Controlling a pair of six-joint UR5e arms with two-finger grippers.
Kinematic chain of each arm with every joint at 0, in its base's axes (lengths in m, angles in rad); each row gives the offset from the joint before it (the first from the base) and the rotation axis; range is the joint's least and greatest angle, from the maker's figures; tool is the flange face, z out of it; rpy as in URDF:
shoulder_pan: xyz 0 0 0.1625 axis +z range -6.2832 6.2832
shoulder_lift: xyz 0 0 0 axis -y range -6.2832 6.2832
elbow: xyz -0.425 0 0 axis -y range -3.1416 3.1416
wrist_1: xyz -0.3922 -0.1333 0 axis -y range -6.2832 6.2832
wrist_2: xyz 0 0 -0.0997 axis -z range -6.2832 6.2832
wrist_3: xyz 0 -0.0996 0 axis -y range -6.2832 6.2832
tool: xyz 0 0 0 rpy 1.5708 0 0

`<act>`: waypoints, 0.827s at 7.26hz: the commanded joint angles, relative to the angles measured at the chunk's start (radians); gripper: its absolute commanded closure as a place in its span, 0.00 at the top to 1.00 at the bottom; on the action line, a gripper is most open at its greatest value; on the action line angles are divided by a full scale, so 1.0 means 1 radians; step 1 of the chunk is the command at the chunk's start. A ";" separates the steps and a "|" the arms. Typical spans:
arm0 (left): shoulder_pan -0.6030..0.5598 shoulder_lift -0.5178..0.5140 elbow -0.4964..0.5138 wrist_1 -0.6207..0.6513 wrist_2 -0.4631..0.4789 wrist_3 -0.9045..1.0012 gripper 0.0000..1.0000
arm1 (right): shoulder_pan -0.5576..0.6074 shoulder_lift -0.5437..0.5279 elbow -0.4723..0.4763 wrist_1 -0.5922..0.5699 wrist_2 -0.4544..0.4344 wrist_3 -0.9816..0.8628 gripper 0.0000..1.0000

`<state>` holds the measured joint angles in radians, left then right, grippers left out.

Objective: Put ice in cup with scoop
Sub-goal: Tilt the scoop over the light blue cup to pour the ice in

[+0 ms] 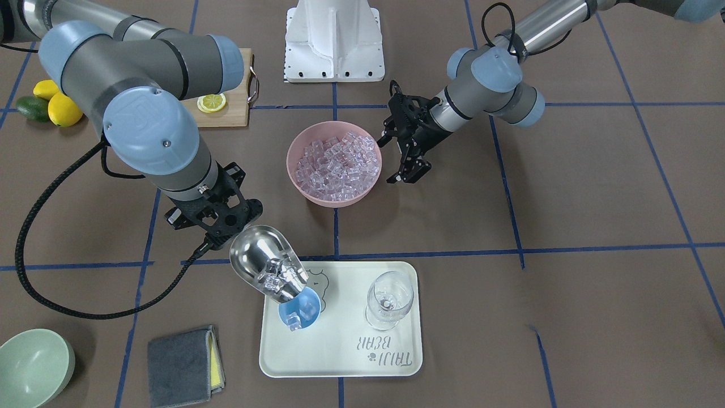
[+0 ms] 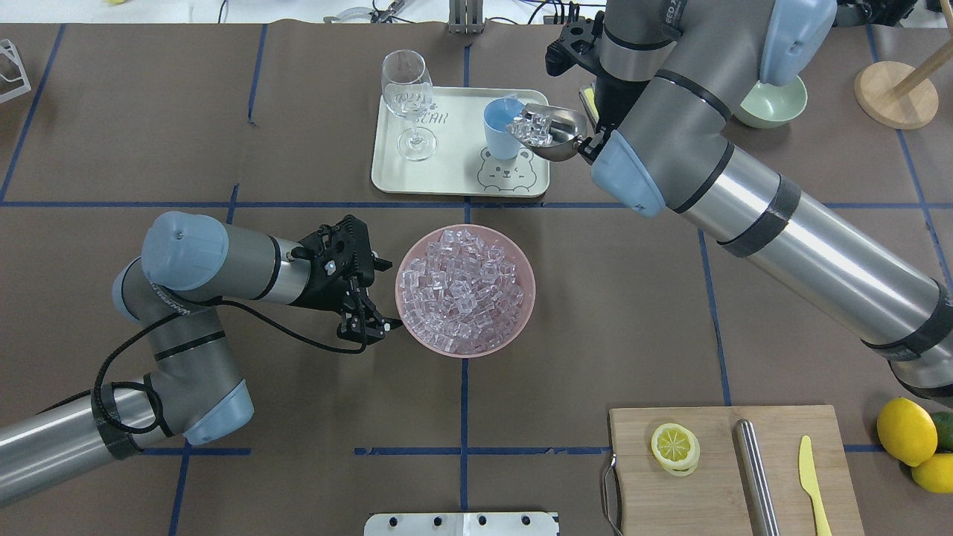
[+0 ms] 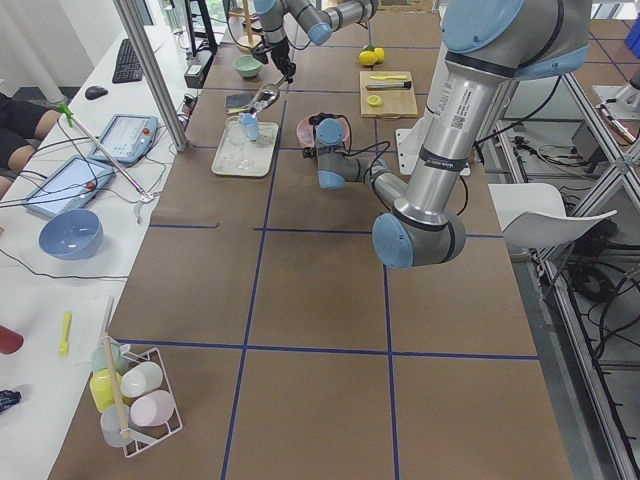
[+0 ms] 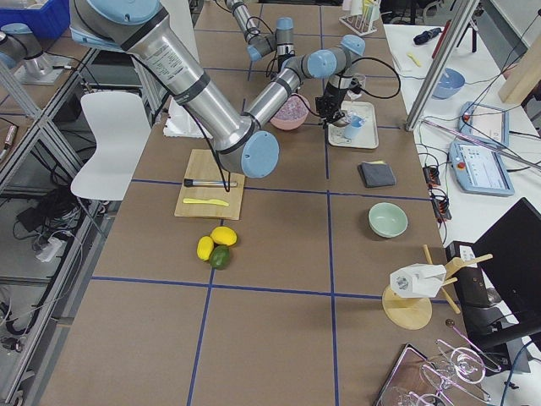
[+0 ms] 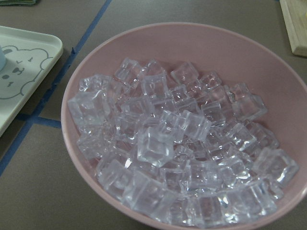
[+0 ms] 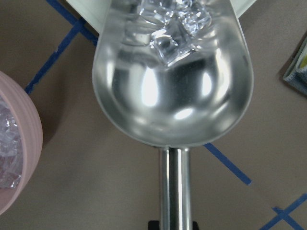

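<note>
A pink bowl [image 1: 299,170] in the middle of the table is heaped with ice [image 1: 340,161], clear cubes piled nearly to its rim. Beyond it, on the side away from the robot, lies a cream tray [image 1: 340,357]. On the tray a blue cup [image 1: 300,318] stands upright at the end with the bear drawing, and a wine glass [image 1: 389,297] stands upright at the other end, by the lettering. The right gripper [image 1: 224,226] is clamped on the handle of the scoop [image 1: 257,255]. The scoop is tilted downward over the cup, with its lip at the cup's rim; whether the two touch cannot be told. Several cubes are bunched at the scoop's lower end, and a few more lie inside the cup. The left gripper [image 1: 406,173] hangs just beside the pink bowl's rim, jaws apart with nothing between them. A green bowl [image 1: 34,365] sits near the table's far edge on the robot's right.
</note>
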<state>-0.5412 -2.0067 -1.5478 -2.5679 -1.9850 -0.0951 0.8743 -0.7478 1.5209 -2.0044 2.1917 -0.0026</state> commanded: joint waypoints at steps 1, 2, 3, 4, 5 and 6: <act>0.000 -0.001 0.000 0.000 0.000 0.000 1.00 | 0.005 0.001 -0.002 -0.002 0.000 -0.011 0.00; 0.000 -0.001 0.002 0.000 0.000 -0.002 1.00 | 0.008 0.007 -0.005 -0.004 0.002 -0.011 0.00; 0.000 0.000 0.000 0.000 0.000 -0.002 1.00 | 0.011 0.074 -0.062 -0.075 -0.001 -0.057 0.00; 0.000 0.002 0.000 0.000 0.000 -0.002 1.00 | 0.011 0.105 -0.077 -0.138 -0.012 -0.106 0.00; 0.000 0.005 0.000 0.000 0.000 -0.002 1.00 | 0.011 0.107 -0.088 -0.143 -0.013 -0.109 0.00; -0.002 0.006 0.000 -0.002 0.000 -0.002 1.00 | 0.009 0.107 -0.093 -0.146 -0.013 -0.112 0.00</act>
<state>-0.5420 -2.0027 -1.5478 -2.5682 -1.9850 -0.0966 0.8844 -0.6480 1.4389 -2.1368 2.1801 -0.1044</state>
